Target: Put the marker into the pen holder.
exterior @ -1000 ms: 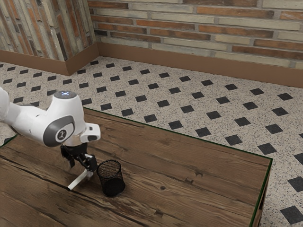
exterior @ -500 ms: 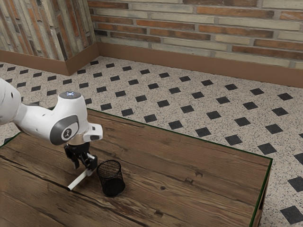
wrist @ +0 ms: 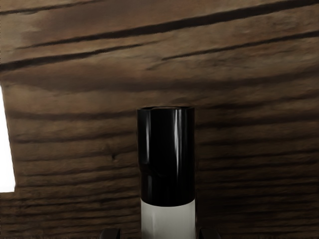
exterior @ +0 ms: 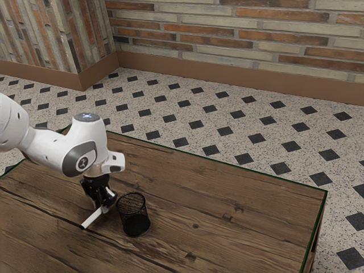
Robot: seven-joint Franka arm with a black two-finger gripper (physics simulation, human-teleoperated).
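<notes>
Item 1: marker [exterior: 92, 219], white barrel with black cap [wrist: 167, 154]. Lies on the wooden tabletop [exterior: 227, 199], its exposed end toward about half past seven in the exterior view, its other end under the hand. Outside the holder.

Item 2: wire-mesh pen holder [exterior: 134, 215], black, cylindrical. Stands upright, mouth upward, near the marker at about three o'clock from it in the exterior view.

Item 3: pincer [exterior: 103, 206], black, two-fingered. Condition: fingers parted, low over the marker, one to each side of the barrel, with slight gaps visible in the wrist view; nothing gripped.

Step in hand: the grasp, by my judgement; placing remains to be done.

Handling notes: keep the barrel centred and square between the fingers, settle low enough for the pads to meet its full thickness, then close evenly. A shallow bite could let the round barrel roll or swing. Lift straight up before travelling toward about four o'clock; the mesh wall stands close and could be knocked. Tilt the marker upright above the rim, then lower and release.
</notes>
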